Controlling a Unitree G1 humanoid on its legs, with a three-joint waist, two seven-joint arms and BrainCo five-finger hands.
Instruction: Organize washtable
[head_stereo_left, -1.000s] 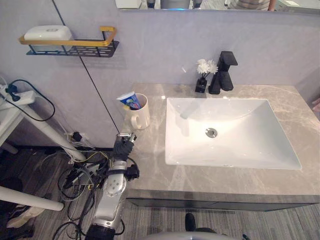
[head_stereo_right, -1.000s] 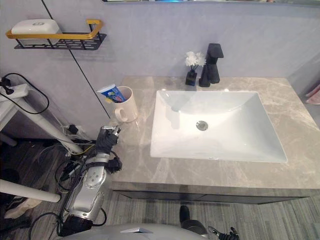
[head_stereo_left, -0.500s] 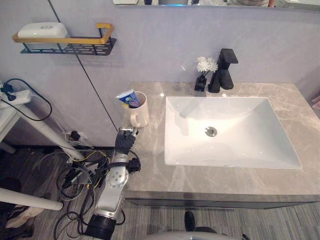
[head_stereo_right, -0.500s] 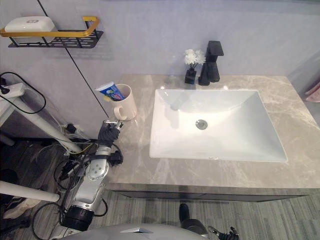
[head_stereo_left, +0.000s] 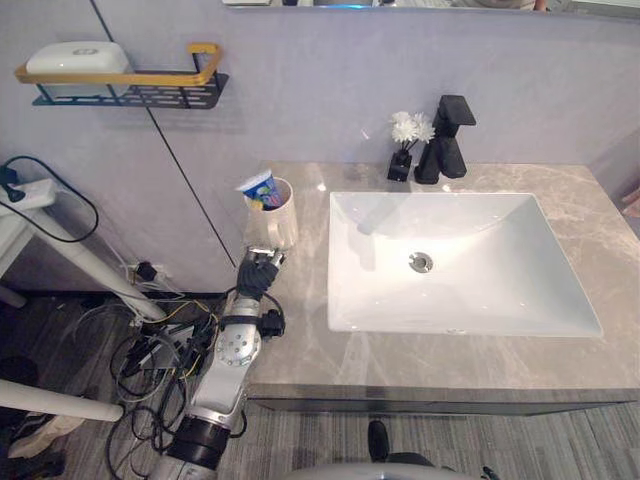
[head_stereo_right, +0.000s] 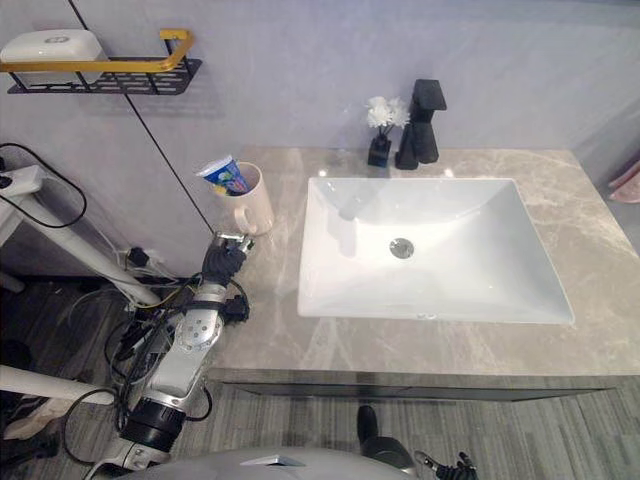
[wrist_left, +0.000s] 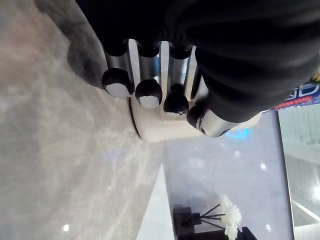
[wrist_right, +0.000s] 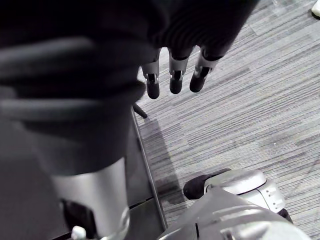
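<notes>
The left hand (head_stereo_left: 259, 275) has been brought closer to the mug (head_stereo_left: 278, 222) at the counter's (head_stereo_left: 300, 345) left edge. In the eye views a toothpaste tube (head_stereo_left: 258, 186) is seen standing in the mug. In the left wrist view the fingers (wrist_left: 149, 94) are shown curled shut, side by side, with their tips at the mug's foot. In its own wrist view the right hand (wrist_right: 172, 75) is shown relaxed above the floor (wrist_right: 240, 115).

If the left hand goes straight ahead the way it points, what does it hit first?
Most likely the cream mug, the one with the toothpaste tube in it: the left hand points at its lower wall. I cannot tell whether the fingertips already touch it.
</notes>
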